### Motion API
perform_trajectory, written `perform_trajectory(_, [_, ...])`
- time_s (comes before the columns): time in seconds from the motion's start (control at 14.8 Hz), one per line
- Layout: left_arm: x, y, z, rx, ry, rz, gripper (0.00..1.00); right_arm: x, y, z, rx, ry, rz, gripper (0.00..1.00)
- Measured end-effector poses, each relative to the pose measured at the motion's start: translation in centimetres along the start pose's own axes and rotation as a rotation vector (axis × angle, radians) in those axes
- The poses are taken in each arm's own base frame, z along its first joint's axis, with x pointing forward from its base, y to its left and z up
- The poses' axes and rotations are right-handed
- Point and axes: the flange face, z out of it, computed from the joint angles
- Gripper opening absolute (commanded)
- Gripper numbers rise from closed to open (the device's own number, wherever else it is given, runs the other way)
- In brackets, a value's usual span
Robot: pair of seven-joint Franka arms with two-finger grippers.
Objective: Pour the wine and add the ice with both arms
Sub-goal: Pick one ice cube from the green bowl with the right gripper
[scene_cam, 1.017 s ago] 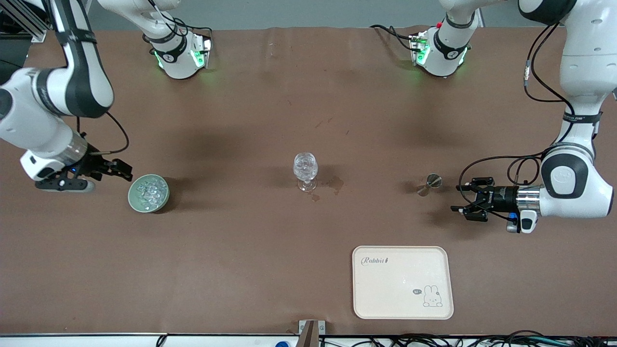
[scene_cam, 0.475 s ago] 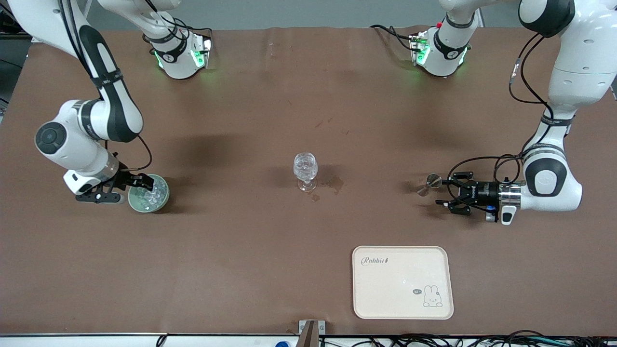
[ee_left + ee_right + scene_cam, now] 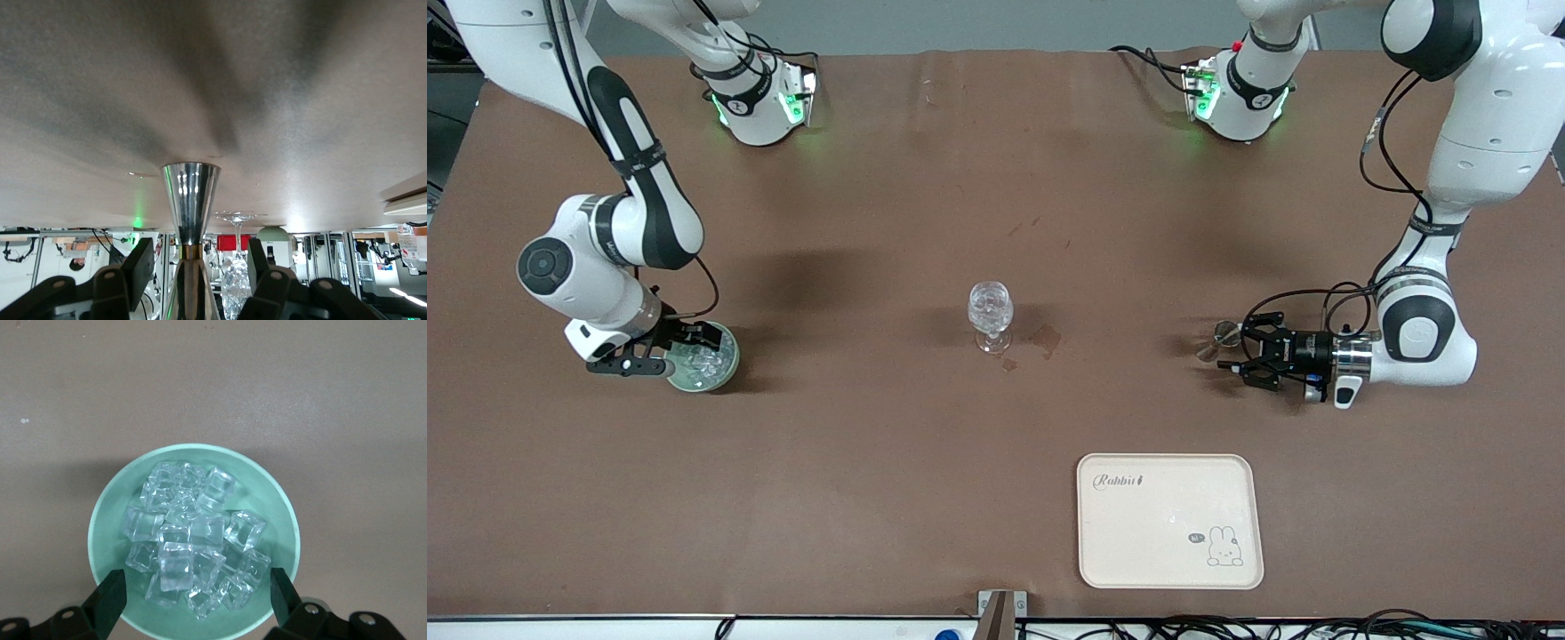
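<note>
Front view: a brown counter point(image 3: 889, 462) is seen from above. A pale green bowl point(image 3: 704, 357) filled with ice point(image 3: 703, 360) sits toward the right arm's end. The right end effector point(image 3: 685, 342) is placed low over the bowl's rim, its fingers spread wide with nothing held. A clear stemmed glass point(image 3: 990, 316) stands at the counter's middle, with small wet stains beside its foot. Toward the left arm's end, a small steel jigger point(image 3: 1221, 340) stands upright, and the left end effector point(image 3: 1240, 347) is positioned around it. A cream tray point(image 3: 1169, 520) printed with a rabbit lies nearer the front camera than the jigger.

Left wrist view: the hourglass-shaped jigger point(image 3: 190, 220) is framed between the two dark fingers point(image 3: 137, 267). A gap appears to remain on each side, though contact cannot be ruled out; the jaws are part-way in and not clamped. The stemmed glass point(image 3: 235, 230) is seen farther off.

Right wrist view: the bowl point(image 3: 107, 520) is seen from directly above, heaped with clear ice cubes point(image 3: 193, 540). The two fingertips point(image 3: 110, 597) stand apart at either side of the bowl's rim, empty.
</note>
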Motion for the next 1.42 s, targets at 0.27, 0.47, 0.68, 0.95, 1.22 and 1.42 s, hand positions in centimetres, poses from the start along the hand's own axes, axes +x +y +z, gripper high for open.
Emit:
perform_trajectory(0.27, [0.3, -0.2, 0.5, -0.011, -0.021, -0.014, 0.56, 0.0, -0.2, 0.8, -0.001, -0.005, -0.003, 0.84])
perform_trajectory(0.47, [0.5, -0.2, 0.8, -0.028, -0.04, -0.027, 0.5, 0.0, -0.5, 1.1, 0.005, -0.008, 0.002, 0.82])
perform_trajectory(0.68, [0.7, -0.4, 1.1, -0.028, -0.047, -0.034, 0.39, -0.1, -1.1, 1.5, 0.013, -0.015, 0.004, 0.68])
perform_trajectory(0.95, [0.5, -0.3, 1.3, -0.027, -0.049, -0.031, 0.08, -0.1, -1.4, 1.6, 0.013, -0.016, 0.0, 0.15])
perform_trajectory(1.22, [0.3, 0.1, 1.1, -0.03, -0.047, -0.021, 0.0, 0.3, -1.4, 1.1, 0.014, -0.002, 0.009, 0.03])
perform_trajectory(1.42, [-1.0, 1.3, 1.2, -0.037, -0.054, 0.006, 0.0, 1.2, -1.4, 0.2, 0.014, 0.021, 0.024, 0.02])
